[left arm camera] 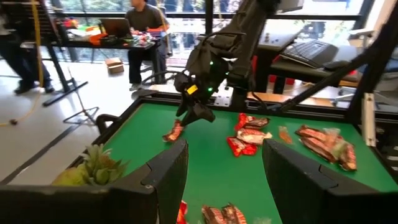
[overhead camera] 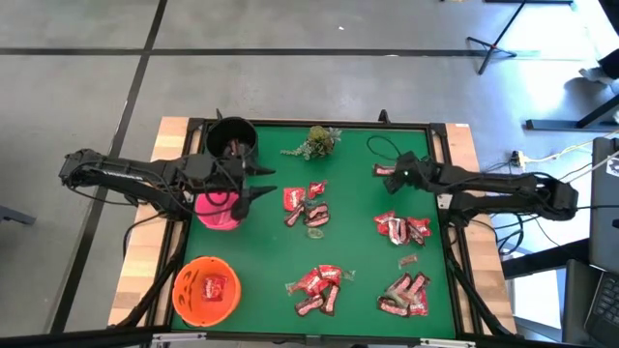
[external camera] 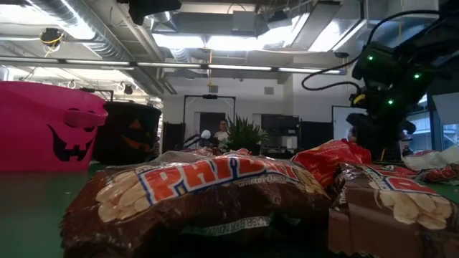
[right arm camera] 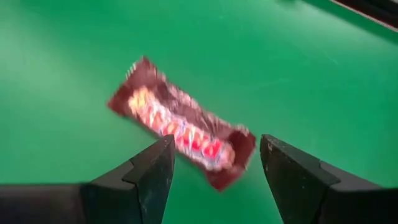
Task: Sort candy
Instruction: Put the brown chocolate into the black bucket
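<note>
The candy lies in several heaps on the green table (overhead camera: 358,251): one heap in the middle (overhead camera: 306,206), one at the right (overhead camera: 401,229) and two near the front edge (overhead camera: 319,287). One brown-maroon bar (right arm camera: 180,132) lies apart at the far right (overhead camera: 383,170). My right gripper (right arm camera: 214,168) hangs open just above this bar, slanting down, a finger on either side of its nearer end. My left gripper (overhead camera: 266,183) stands open and level over the pink bucket (overhead camera: 218,208), with nothing between its fingers (left arm camera: 168,174).
A black bucket (overhead camera: 232,140) stands at the far left, behind the pink one. An orange bowl (overhead camera: 206,290) with a red packet in it sits at the near left. A green leafy sprig (overhead camera: 314,142) lies at the far edge. People are at a desk beyond the table.
</note>
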Motion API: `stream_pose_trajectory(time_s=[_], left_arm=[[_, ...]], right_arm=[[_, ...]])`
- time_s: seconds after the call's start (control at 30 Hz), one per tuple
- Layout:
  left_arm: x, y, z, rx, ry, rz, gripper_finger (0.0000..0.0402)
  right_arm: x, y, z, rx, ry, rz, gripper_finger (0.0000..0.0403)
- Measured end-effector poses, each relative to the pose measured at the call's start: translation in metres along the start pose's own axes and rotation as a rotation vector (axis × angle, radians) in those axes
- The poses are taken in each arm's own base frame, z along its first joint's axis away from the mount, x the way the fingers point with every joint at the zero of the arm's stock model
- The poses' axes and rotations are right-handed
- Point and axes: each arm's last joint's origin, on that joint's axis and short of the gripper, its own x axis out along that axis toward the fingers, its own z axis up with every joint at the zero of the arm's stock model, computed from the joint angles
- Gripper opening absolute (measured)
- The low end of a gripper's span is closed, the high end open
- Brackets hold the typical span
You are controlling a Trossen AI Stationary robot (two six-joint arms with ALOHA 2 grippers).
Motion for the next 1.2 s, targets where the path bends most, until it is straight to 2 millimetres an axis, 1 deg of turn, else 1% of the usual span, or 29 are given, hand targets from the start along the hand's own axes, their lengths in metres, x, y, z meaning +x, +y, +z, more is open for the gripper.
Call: stream_pose_trajectory(time_s=[0.17, 0.4, 0.7, 0.87, 0.97, 1.07, 1.2], left_arm=[[0.000, 0.000, 0.000, 0.000, 0.000, 0.007, 0.0195], [0.000, 0.000, 0.000, 0.000, 0.000, 0.006, 0.0195], [0.000, 0.000, 0.000, 0.000, 0.000, 0.006, 0.0195], [0.000, 0.000, 0.000, 0.000, 0.000, 0.005, 0.0195], [0.000, 0.000, 0.000, 0.000, 0.001, 0.005, 0.0195], [0.000, 0.000, 0.000, 0.000, 0.001, 0.005, 0.0195], [0.000, 0.000, 0.000, 0.000, 0.001, 0.005, 0.0195]], right_arm=[[0.006, -0.013, 0.009, 0.064, 0.014, 0.070, 0.0234], [0.010, -0.027, 0.012, 0.151, 0.052, 0.126, 0.0234], [0.011, -0.028, 0.012, 0.175, 0.069, 0.135, 0.0234], [0.022, -0.026, 0.007, 0.193, 0.138, 0.113, 0.0234], [0.031, -0.024, 0.008, 0.195, 0.146, 0.109, 0.0233], [0.036, -0.023, 0.008, 0.174, 0.139, 0.114, 0.0217], [0.038, -0.021, 0.011, 0.153, 0.112, 0.148, 0.0163]])
